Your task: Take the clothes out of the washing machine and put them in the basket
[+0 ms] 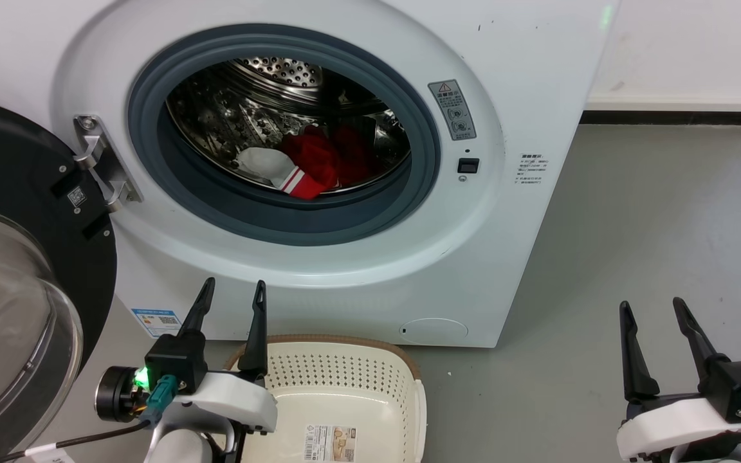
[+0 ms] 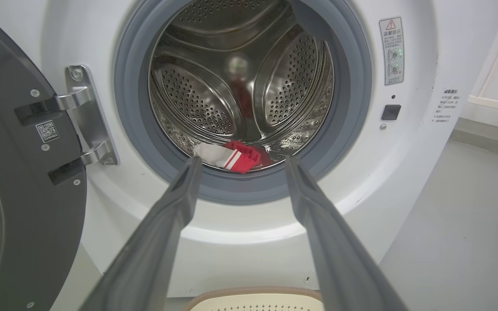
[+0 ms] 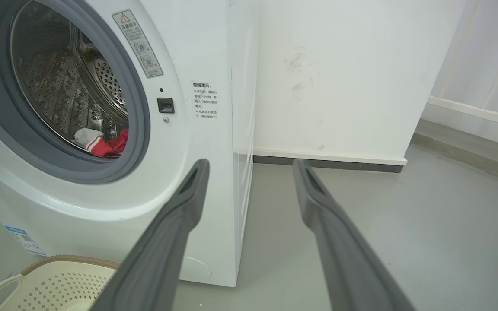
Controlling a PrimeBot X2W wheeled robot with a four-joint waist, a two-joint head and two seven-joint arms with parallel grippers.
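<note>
Red clothes (image 1: 311, 162) are seen untouched at six o'clock in the drum (image 1: 274, 69). Left gripper (image 1: 235, 283) and right gripper (image 1: 650, 303) are held spread, empty; a reach inside is needed.

floor (image 1: 666, 244): smooth grey, matte, faint sheen | wall (image 3: 339, 65): plain white, faint scuff marks (image 3: 294, 65) at mid-height | skirting (image 3: 327, 163): dark strip under a white ledge where wall meets floor | side wall (image 3: 482, 52): pale, cream trim low down, at right | light: soft, even, no hard shadows
</note>
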